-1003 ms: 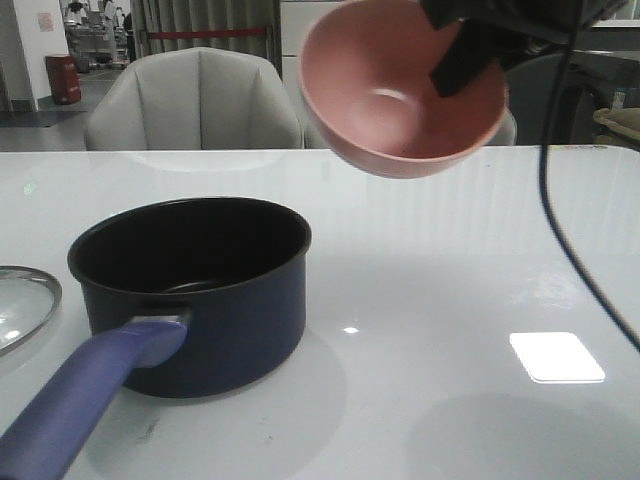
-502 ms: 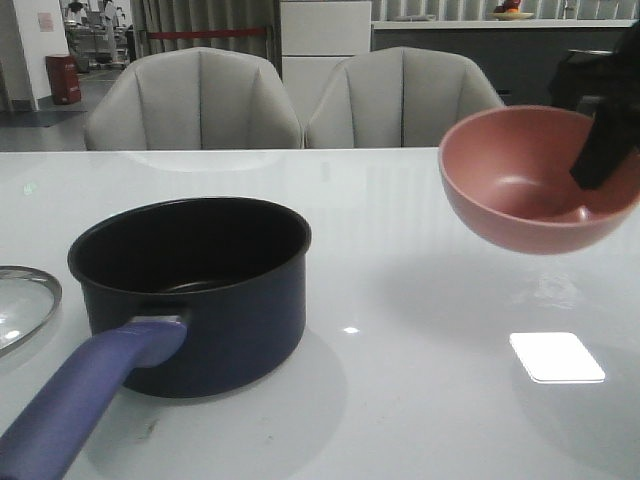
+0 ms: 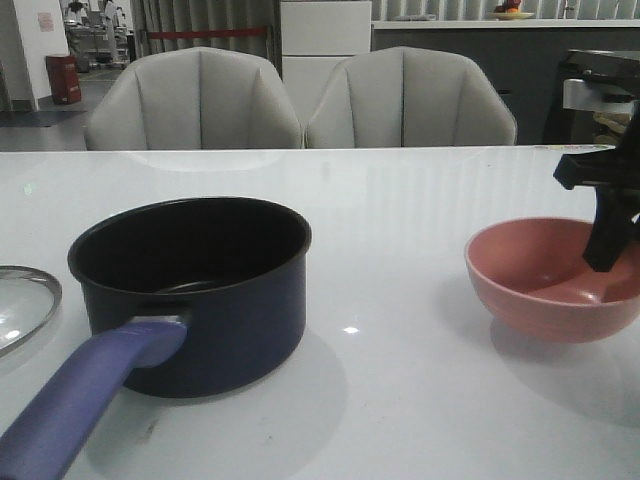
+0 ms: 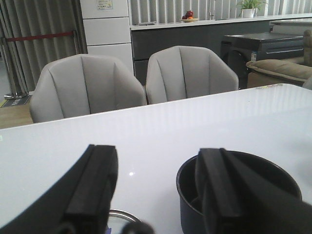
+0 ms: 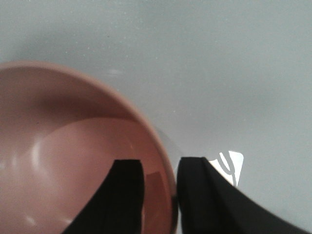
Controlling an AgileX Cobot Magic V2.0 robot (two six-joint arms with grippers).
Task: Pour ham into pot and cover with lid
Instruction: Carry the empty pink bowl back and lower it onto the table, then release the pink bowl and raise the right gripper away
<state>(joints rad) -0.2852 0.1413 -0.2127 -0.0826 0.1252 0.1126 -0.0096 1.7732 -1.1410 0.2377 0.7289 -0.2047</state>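
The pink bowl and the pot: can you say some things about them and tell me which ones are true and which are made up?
1. The pink bowl is up in the air over the pot. False: it sits low at the table, far to the right of the pot.
2. The right gripper has one finger inside the bowl and one outside its rim. True.
3. The lid is on top of the pot. False: it lies on the table beside the pot, which is uncovered.
4. The bowl looks empty inside. True: no ham shows in it.
5. The left gripper is holding the pot's handle. False: its fingers are open with nothing between them.
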